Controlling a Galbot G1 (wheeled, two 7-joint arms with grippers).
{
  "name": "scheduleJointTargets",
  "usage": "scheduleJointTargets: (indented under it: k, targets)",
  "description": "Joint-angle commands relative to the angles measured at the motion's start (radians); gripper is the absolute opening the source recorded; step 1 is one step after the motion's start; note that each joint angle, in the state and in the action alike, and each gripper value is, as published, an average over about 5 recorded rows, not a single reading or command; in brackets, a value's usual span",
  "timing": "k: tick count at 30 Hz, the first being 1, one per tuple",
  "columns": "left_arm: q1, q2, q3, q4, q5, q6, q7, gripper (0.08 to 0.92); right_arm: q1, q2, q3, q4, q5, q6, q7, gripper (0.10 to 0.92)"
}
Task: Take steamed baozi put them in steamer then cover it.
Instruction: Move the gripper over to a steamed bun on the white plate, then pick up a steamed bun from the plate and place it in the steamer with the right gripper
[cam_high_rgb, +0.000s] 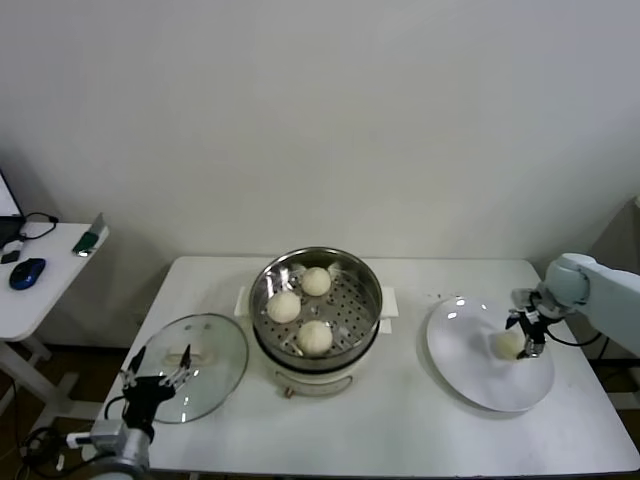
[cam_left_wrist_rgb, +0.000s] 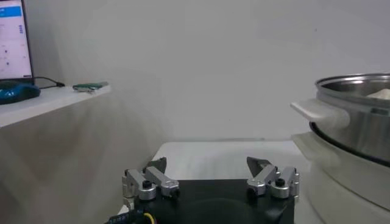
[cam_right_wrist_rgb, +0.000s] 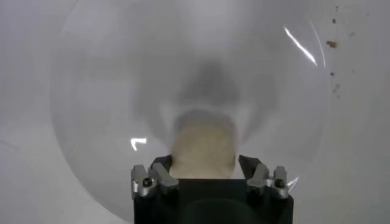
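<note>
While the left hand idles open, the right hand straddles—fingers apart—the last baozi.

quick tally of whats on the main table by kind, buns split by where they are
baozi in the steamer: 3
baozi on the white plate: 1, between the right gripper fingers
steamer: 1
glass lid: 1
white plate: 1
total: 7
</note>
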Motion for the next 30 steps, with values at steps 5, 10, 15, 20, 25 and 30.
scheduleJointTargets:
  k: [5,10,15,20,25,30]
  targets:
    - [-0.002,0.001,-0.001,0.001,-0.001,0.001,0.0,0.823,0.03,0.002,-0.016,0.008,0.016,-0.004,-0.007,0.671]
    - [-0.003,0.002,-0.002,0.001,0.0,0.002,0.0,0.823,0.272,0.0,-0.223,0.101,0.167,-0.028,-0.007,0.67]
    - [-0.006,0.004,0.0,0.0,0.001,0.005,0.001,0.823,0.68,0.072,-0.554,0.229,0.426,-0.058,-0.023,0.67]
    - [-0.01,0.009,0.003,-0.003,-0.001,0.007,0.002,0.823,0.956,0.175,-0.669,0.35,0.622,-0.107,-0.044,0.67]
    - [-0.009,0.018,0.003,-0.008,-0.007,0.007,0.002,0.823,1.058,0.262,-0.639,0.493,0.798,-0.191,-0.003,0.67]
    - [-0.011,0.021,0.005,-0.011,-0.013,0.007,0.002,0.823,0.995,0.356,-0.524,0.57,0.883,-0.264,0.075,0.67]
